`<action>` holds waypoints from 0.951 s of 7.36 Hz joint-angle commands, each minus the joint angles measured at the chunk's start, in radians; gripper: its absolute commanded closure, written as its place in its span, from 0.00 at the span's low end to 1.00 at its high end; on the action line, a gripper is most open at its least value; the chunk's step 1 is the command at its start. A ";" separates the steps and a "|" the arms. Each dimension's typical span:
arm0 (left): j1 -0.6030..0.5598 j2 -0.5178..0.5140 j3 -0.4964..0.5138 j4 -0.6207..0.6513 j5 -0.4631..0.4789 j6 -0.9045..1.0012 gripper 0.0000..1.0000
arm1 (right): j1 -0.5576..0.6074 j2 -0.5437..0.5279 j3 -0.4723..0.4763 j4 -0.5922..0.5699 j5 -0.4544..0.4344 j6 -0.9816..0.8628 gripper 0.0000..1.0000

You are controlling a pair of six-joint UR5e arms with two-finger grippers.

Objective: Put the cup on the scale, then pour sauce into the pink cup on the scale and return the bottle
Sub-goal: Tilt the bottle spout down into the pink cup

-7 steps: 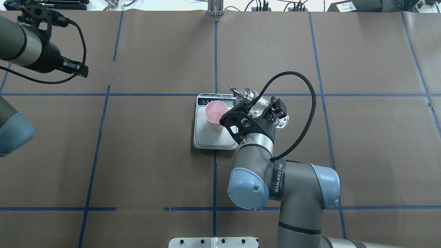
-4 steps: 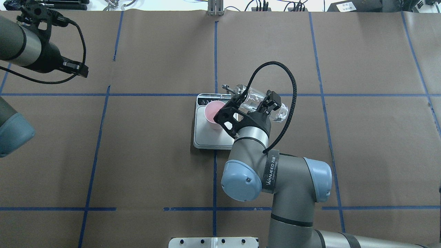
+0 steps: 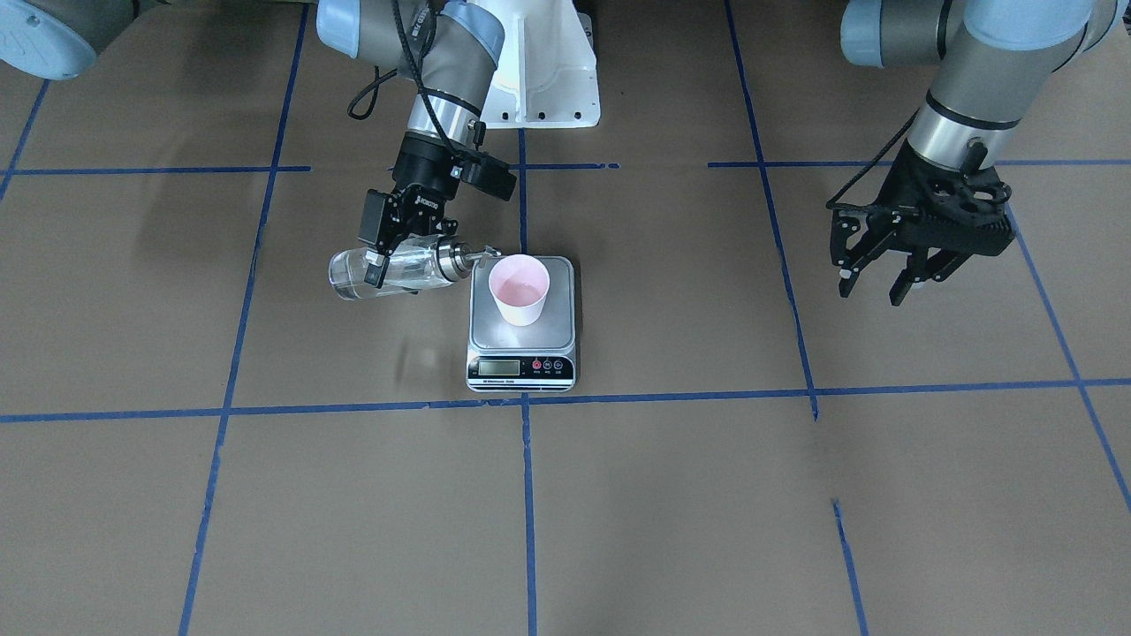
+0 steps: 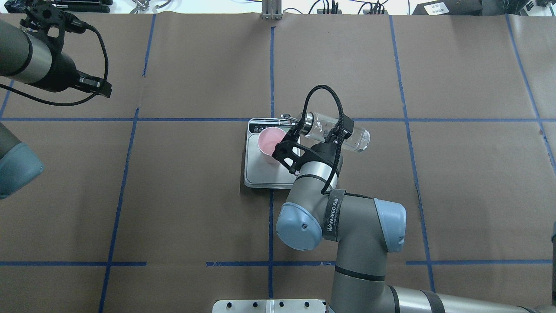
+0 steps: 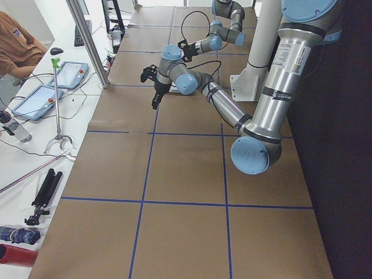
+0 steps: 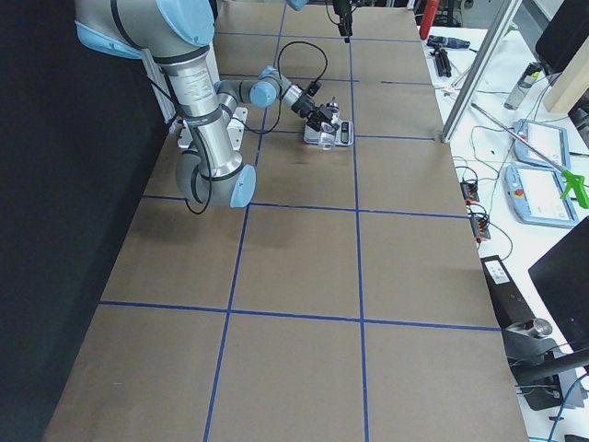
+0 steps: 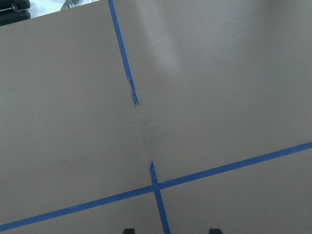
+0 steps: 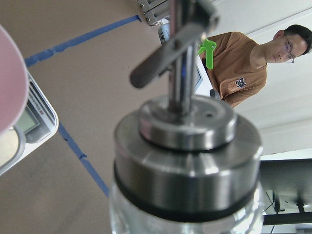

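Note:
The pink cup (image 3: 519,290) stands upright on the silver scale (image 3: 521,343); both also show in the overhead view, cup (image 4: 270,140) and scale (image 4: 263,176). My right gripper (image 3: 402,258) (image 4: 319,134) is shut on the clear glass bottle (image 3: 380,272) (image 4: 347,137), which it holds almost level in the air beside the scale. The thin spout (image 3: 486,256) reaches the cup's rim. Clear liquid shows in the bottle. The right wrist view shows the silver cap (image 8: 185,156) close up and the cup's edge (image 8: 9,83). My left gripper (image 3: 879,287) (image 4: 93,84) is open and empty, far off.
Brown paper with blue tape lines (image 3: 526,402) covers the table. The white robot base (image 3: 539,79) stands behind the scale. An operator (image 8: 243,63) sits beyond the table's far edge. Tablets and tools (image 5: 52,87) lie on the bench past that edge.
My right wrist has turned and shifted left, tipping the bottle from a steeper angle to nearly level, with the spout closer to the cup. The left arm has not moved.

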 commanded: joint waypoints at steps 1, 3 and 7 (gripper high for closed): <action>0.000 -0.001 -0.004 0.000 0.000 -0.005 0.40 | -0.001 0.015 -0.025 -0.013 -0.055 -0.062 1.00; 0.000 0.007 -0.013 0.000 0.000 -0.005 0.40 | -0.001 0.028 -0.065 -0.013 -0.090 -0.091 1.00; 0.000 0.007 -0.019 0.002 0.000 -0.007 0.40 | -0.001 0.038 -0.104 -0.014 -0.153 -0.174 1.00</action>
